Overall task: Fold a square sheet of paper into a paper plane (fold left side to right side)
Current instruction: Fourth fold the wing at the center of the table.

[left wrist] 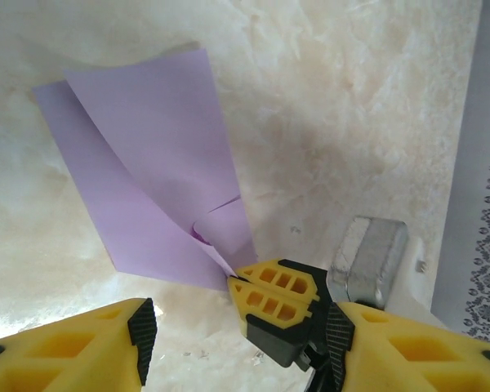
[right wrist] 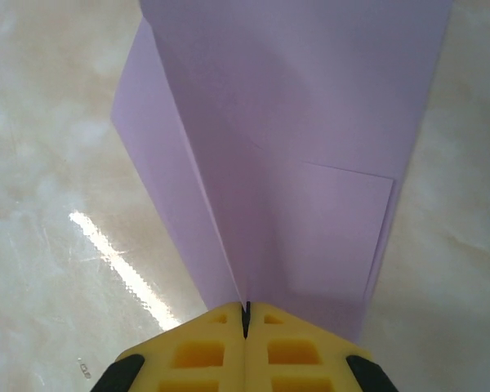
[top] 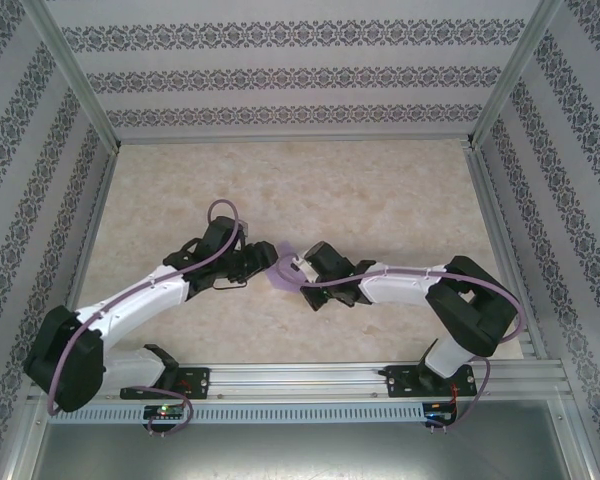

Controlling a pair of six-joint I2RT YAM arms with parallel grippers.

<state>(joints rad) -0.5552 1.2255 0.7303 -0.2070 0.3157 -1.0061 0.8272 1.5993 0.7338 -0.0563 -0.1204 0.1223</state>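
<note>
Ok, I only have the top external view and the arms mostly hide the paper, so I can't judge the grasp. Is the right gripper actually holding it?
Observer: Yes, its wrist view shows the right gripper shut on a narrow end of the lilac sheet.
Operator: And the left?
Observer: The left gripper is open, jaws apart, just short of the sheet.
Operator: Is the sheet flat?
Observer: No, folded: overlapping layers with a diagonal crease.

The table (top: 380, 185) is a pale beige marbled slab, glossy enough to catch a streak of light, with aluminium rails along its edges. One thing lies on it, a lilac paper (top: 280, 272) folded into overlapping layers, near the middle and slightly toward the near edge.
</note>
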